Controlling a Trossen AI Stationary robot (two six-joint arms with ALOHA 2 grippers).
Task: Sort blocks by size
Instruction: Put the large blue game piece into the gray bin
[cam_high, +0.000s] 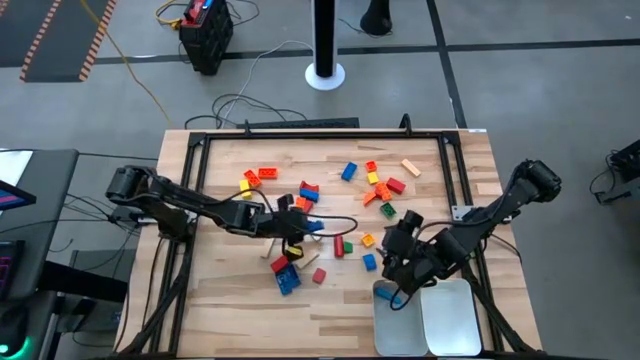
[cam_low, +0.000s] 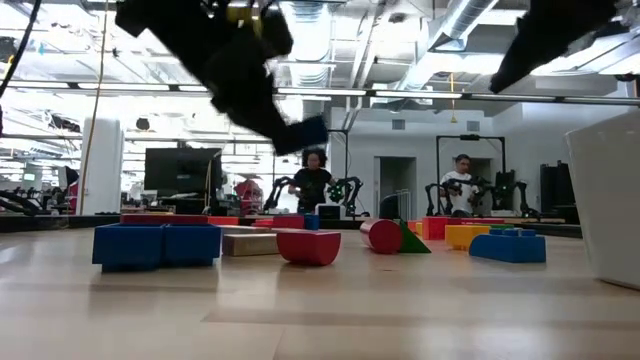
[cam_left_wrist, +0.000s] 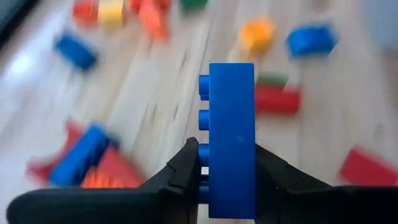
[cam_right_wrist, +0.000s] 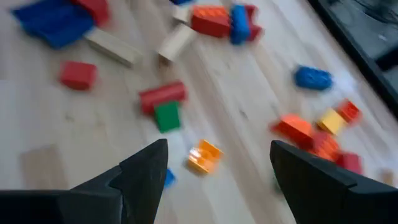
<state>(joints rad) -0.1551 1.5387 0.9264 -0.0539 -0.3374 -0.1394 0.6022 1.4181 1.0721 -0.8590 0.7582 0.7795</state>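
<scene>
Well, the left claw (cam_left_wrist: 227, 180) pinched a long blue block (cam_left_wrist: 231, 137) low at one end, lifted above the scattered blocks mid-table; that tall piece looked liable to pivot and drop. The right claw (cam_right_wrist: 217, 165) hung open near the white trays (cam_high: 430, 315).

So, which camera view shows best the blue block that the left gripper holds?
The left wrist view: the blue block fills the centre, clamped between the left gripper fingers. The high and low views show it small; the right wrist view does not clearly show it.
</scene>
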